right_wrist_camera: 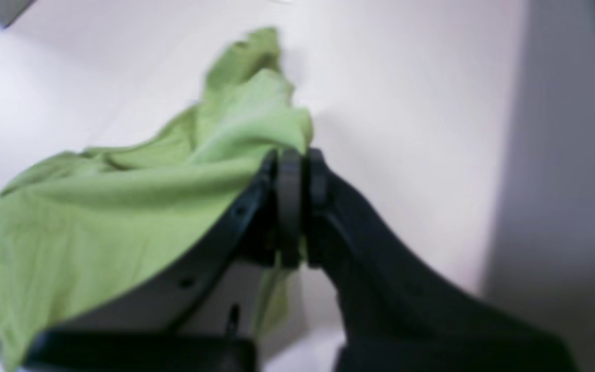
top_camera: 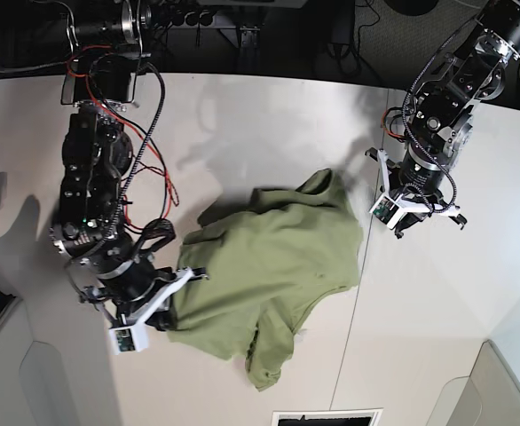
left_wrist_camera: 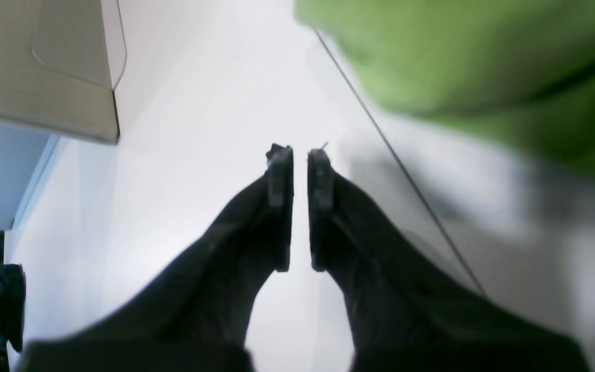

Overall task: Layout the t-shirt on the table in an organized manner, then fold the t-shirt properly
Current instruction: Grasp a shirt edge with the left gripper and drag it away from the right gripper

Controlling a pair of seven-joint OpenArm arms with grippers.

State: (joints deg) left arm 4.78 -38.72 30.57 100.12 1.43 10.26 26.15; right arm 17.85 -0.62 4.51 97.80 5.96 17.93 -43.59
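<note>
The olive-green t-shirt [top_camera: 278, 266] lies crumpled and partly spread in the middle of the white table [top_camera: 242, 133]. My right gripper [top_camera: 182, 277] is at the shirt's left edge, shut on a fold of the t-shirt [right_wrist_camera: 96, 217], with fabric pinched between its fingers [right_wrist_camera: 290, 206]. My left gripper [top_camera: 420, 222] hovers over bare table just right of the shirt, apart from it. In the left wrist view it [left_wrist_camera: 300, 152] is slightly open and empty, with the t-shirt [left_wrist_camera: 483, 62] blurred at upper right.
A thin dark seam [left_wrist_camera: 406, 170] crosses the table beside the left gripper. Grey bins stand at the near corners [top_camera: 29, 373] [top_camera: 482, 390]; one shows in the left wrist view [left_wrist_camera: 44, 67]. A dark slot [top_camera: 326, 417] lies at the front edge.
</note>
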